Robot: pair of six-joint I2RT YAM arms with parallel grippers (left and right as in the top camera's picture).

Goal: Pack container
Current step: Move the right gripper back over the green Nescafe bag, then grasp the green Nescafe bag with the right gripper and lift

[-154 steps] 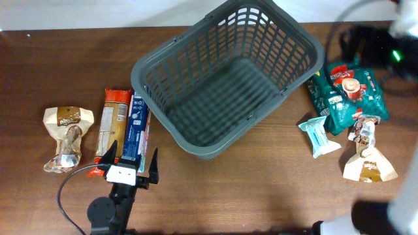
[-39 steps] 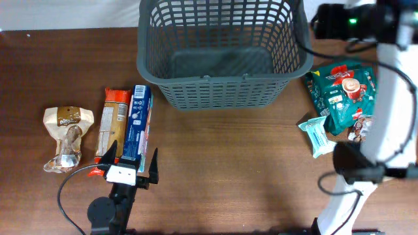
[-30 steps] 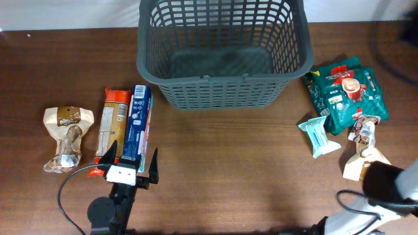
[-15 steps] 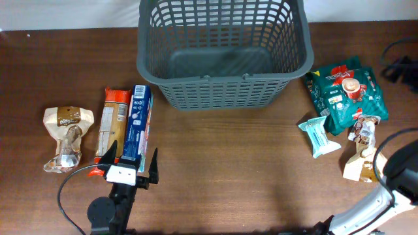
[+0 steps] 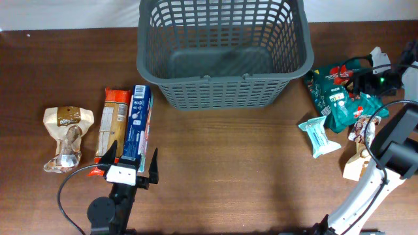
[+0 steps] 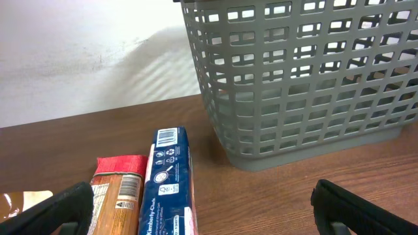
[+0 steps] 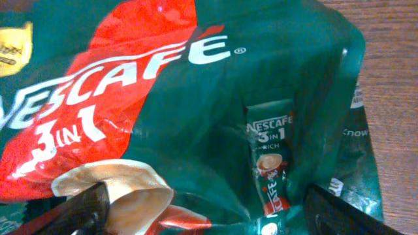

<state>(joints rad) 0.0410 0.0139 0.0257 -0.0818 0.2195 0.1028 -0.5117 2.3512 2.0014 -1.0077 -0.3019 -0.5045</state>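
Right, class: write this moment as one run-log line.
phase: pre-grasp | right gripper: open, over Nescafé 3in1 bag | left gripper: open, by blue packet | basket: empty

The container [image 5: 222, 91], a large dark grey plastic basket with slotted lattice walls and a thick rim, stands upright and open-topped at the tabletop's [image 5: 228, 170] far edge, its floor bare.

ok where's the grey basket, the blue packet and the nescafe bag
grey basket [image 5: 222, 93], overhead view, front lattice wall
blue packet [image 5: 136, 124], overhead view, middle of its top face
nescafe bag [image 7: 196, 124], right wrist view, green front under the logo
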